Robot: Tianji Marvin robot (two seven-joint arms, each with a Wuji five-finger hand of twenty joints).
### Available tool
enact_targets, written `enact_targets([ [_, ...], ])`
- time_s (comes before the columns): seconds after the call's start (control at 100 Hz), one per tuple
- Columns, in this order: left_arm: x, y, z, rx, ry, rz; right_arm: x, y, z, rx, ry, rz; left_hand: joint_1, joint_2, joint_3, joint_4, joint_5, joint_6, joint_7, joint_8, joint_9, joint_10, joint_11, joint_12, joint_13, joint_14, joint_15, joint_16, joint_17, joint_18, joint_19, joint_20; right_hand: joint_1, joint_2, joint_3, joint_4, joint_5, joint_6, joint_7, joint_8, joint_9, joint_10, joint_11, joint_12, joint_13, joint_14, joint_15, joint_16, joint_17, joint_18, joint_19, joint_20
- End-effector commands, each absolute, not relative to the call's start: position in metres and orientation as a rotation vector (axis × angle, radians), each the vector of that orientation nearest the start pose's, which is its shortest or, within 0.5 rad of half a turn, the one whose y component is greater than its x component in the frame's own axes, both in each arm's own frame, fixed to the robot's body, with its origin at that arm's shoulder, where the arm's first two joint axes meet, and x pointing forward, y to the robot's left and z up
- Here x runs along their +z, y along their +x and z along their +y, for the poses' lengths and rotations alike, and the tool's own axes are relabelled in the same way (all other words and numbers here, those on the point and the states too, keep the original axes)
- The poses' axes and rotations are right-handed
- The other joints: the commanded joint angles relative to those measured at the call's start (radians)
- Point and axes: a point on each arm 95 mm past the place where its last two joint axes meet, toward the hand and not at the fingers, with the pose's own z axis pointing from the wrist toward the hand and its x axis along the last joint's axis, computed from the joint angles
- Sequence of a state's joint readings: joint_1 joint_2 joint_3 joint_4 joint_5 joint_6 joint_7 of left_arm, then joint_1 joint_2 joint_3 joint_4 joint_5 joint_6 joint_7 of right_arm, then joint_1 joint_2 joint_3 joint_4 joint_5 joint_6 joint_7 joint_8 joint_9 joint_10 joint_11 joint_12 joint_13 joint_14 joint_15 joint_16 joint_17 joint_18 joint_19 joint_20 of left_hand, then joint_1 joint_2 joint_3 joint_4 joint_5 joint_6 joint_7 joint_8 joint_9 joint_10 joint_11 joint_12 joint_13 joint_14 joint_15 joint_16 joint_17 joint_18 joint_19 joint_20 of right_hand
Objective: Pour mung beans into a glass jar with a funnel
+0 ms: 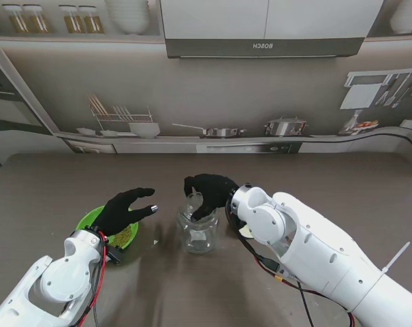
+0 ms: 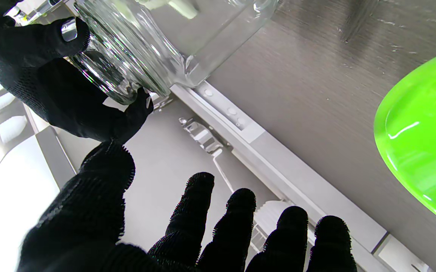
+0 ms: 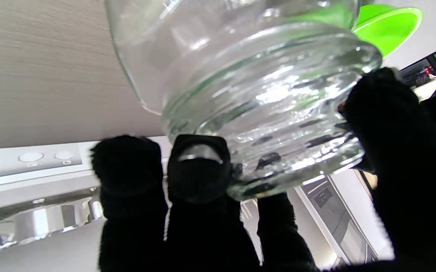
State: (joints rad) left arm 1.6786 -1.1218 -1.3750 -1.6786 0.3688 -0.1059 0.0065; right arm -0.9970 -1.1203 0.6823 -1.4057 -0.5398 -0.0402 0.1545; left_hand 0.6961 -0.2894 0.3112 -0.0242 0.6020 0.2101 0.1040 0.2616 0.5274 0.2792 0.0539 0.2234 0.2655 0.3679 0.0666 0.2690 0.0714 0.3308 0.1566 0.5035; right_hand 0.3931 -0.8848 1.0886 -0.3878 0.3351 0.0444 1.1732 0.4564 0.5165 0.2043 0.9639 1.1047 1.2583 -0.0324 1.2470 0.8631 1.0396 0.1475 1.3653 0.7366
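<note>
**Jar Steadied at the Rim While the Beans Wait**

Because the beans can only be poured into a vessel that stands firm, the wide grey-brown wood-grain surface (image 1: 342,184) is used as the seat for everything. Near its middle, the clear ribbed glass jar (image 1: 198,233) is kept upright, and its mouth is gripped from above by the black-gloved right hand (image 1: 209,192), fingers curled over the rim, probably to steady or position it. To the left, nearer the robot, the bright green round bowl (image 1: 90,219) of mung beans (image 1: 126,236) is partly covered by the black-gloved left hand (image 1: 126,208), which hovers with fingers spread and grasps nothing. No funnel can be made out.
</note>
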Motion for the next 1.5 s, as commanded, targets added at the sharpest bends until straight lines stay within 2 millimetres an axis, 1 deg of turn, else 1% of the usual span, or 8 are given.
enact_targets([
  [0.0, -0.307, 0.384, 0.03, -1.939, -1.748, 1.05, -0.295, 0.458, 0.141, 1.722, 1.256, 1.953, 0.001, 0.039, -0.009, 0.0, 0.007, -0.001, 0.0, 0.0, 0.005, 0.002, -0.002, 0.004, 0.018, 0.004, 0.011, 0.005, 0.003, 0.001, 0.005, 0.01, 0.248, 0.164, 0.227, 0.084, 0.07, 0.067, 0.346, 0.048, 0.368, -0.221, 0.198, -0.075, 0.065, -0.136, 0.033, 0.014, 0.034, -0.028, 0.05, -0.01],
  [0.58, -0.307, 0.384, 0.031, -1.934, -1.751, 1.05, -0.282, 0.459, 0.145, 1.784, 1.309, 1.879, 0.0, 0.04, -0.009, 0.0, 0.005, 0.0, 0.0, 0.0, 0.004, 0.001, -0.002, 0.004, 0.019, 0.002, 0.011, 0.005, 0.002, 0.0, 0.005, 0.01, 0.248, 0.155, 0.232, 0.085, 0.081, 0.064, 0.347, 0.035, 0.376, -0.216, 0.192, -0.081, 0.064, -0.128, 0.043, 0.022, 0.034, -0.018, 0.054, -0.012],
  [0.89, -0.307, 0.385, 0.032, -1.931, -1.75, 1.051, -0.278, 0.46, 0.145, 1.802, 1.329, 1.852, 0.0, 0.039, -0.009, 0.0, 0.008, -0.001, 0.001, 0.0, 0.004, 0.0, -0.002, 0.004, 0.018, 0.003, 0.011, 0.005, 0.003, 0.001, 0.005, 0.011, 0.248, 0.152, 0.234, 0.087, 0.084, 0.062, 0.348, 0.032, 0.38, -0.213, 0.19, -0.082, 0.064, -0.127, 0.048, 0.024, 0.034, -0.016, 0.055, -0.012],
  [1.16, -0.307, 0.385, 0.032, -1.93, -1.753, 1.051, -0.269, 0.462, 0.147, 1.829, 1.332, 1.809, 0.0, 0.038, -0.008, 0.0, 0.009, -0.001, 0.001, 0.0, 0.004, 0.0, -0.002, 0.004, 0.019, 0.005, 0.011, 0.005, 0.003, 0.0, 0.005, 0.011, 0.248, 0.151, 0.234, 0.087, 0.086, 0.059, 0.348, 0.029, 0.381, -0.213, 0.189, -0.082, 0.064, -0.128, 0.05, 0.025, 0.033, -0.015, 0.053, -0.014],
  [1.49, -0.308, 0.385, 0.032, -1.927, -1.756, 1.053, -0.264, 0.464, 0.145, 1.845, 1.345, 1.771, 0.001, 0.038, -0.007, 0.0, 0.006, 0.0, 0.0, 0.0, 0.004, 0.002, -0.002, 0.004, 0.019, 0.005, 0.011, 0.005, 0.003, 0.001, 0.005, 0.011, 0.249, 0.151, 0.233, 0.087, 0.087, 0.058, 0.349, 0.027, 0.38, -0.213, 0.189, -0.081, 0.064, -0.125, 0.05, 0.025, 0.032, -0.014, 0.05, -0.016],
])
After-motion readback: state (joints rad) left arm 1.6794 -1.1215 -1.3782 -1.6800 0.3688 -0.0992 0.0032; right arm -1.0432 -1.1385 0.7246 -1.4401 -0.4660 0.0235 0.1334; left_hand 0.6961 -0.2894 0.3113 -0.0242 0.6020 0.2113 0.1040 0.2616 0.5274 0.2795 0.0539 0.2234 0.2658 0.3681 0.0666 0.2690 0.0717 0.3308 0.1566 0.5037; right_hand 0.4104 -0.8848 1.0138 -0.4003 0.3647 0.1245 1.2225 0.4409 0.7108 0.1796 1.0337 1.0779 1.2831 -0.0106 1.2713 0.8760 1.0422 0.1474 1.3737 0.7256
